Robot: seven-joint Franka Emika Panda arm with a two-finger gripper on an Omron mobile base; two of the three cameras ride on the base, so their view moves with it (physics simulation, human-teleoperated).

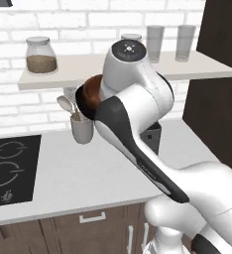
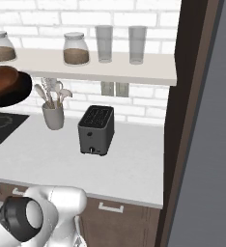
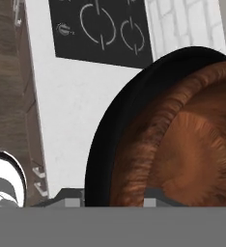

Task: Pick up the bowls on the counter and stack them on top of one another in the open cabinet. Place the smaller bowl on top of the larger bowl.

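The wide glossy black larger bowl [image 3: 103,144] hangs in the air over the pale counter [image 1: 88,173], with the small reddish-brown smaller bowl [image 3: 192,144] nested inside it. My gripper [image 3: 112,195] is shut across the black bowl's near rim, one fingertip outside and one over the brown bowl. From the left base view the stacked bowls [image 1: 89,95] show tilted behind my forearm, just below the wall shelf. The right base view has them at the left edge [image 2: 6,86], above the counter [image 2: 129,159].
A grey utensil cup [image 1: 82,128] [image 2: 53,116] and a dark toaster [image 2: 96,129] stand at the back of the counter. The black cooktop [image 1: 9,168] [image 3: 103,29] lies to the left. A pale shelf [image 2: 110,65] holds jars and glasses. A tall dark panel [image 2: 182,120] rises on the right.
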